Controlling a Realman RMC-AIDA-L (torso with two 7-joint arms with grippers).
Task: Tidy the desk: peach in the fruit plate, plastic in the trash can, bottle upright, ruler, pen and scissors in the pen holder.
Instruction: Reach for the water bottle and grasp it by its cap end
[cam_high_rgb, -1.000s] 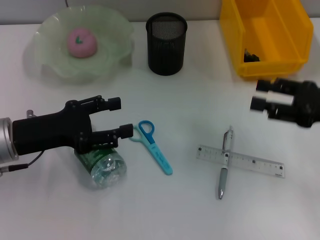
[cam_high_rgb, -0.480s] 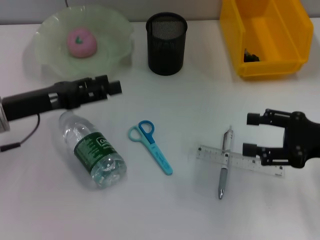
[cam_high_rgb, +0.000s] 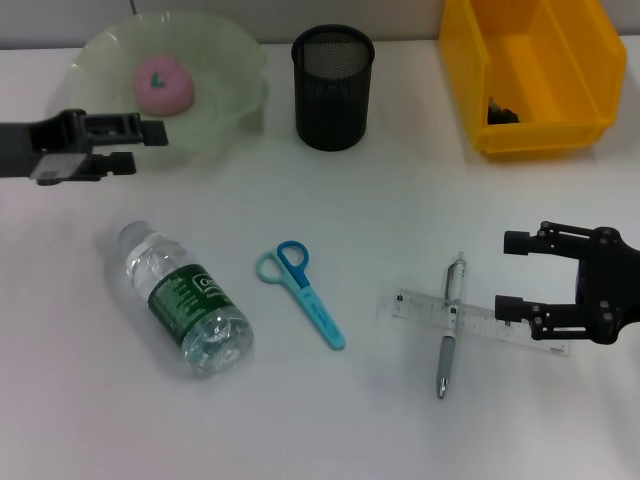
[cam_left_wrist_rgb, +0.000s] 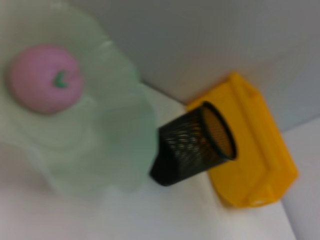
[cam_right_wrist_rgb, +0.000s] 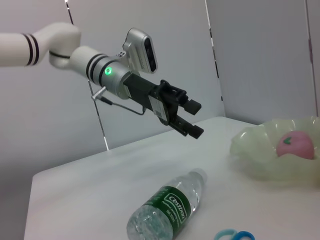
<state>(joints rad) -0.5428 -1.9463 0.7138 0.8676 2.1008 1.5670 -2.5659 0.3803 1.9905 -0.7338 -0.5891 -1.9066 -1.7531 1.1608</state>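
Right gripper (cam_high_rgb: 518, 272): hovers at the right end of the ruler (cam_high_rgb: 472, 322), jaws spread, gripping nothing.
Left gripper (cam_high_rgb: 140, 145): raised beside the fruit plate (cam_high_rgb: 225, 70), well apart from the water bottle (cam_high_rgb: 184, 311); jaws apart and empty, confirmed in the right wrist view (cam_right_wrist_rgb: 191, 118).
Peach (cam_high_rgb: 163, 84): already in the fruit plate; no action needed.
Plastic: a dark scrap lies inside the yellow bin (cam_high_rgb: 530, 75); its identity cannot be confirmed.
Pen (cam_high_rgb: 450, 326): lies across the ruler, touching it, so the two form a cross.
Scissors (cam_high_rgb: 301, 290): flat on the desk (cam_high_rgb: 380, 210) between bottle and pen, handles toward the mesh pen holder (cam_high_rgb: 333, 87).
Hazard, ruler pick: the ruler is thin and flat; fingers may slide over it or close on the desk surface.
Hazard, crossed items: lifting the ruler likely drags or rolls the pen, shifting its position.
Hazard, bottle: it lies on its side and is round; a glancing contact probably sends it rolling toward the scissors.
Hazard, holder: the mesh cup is light and narrow; an off-centre insertion may tip it.
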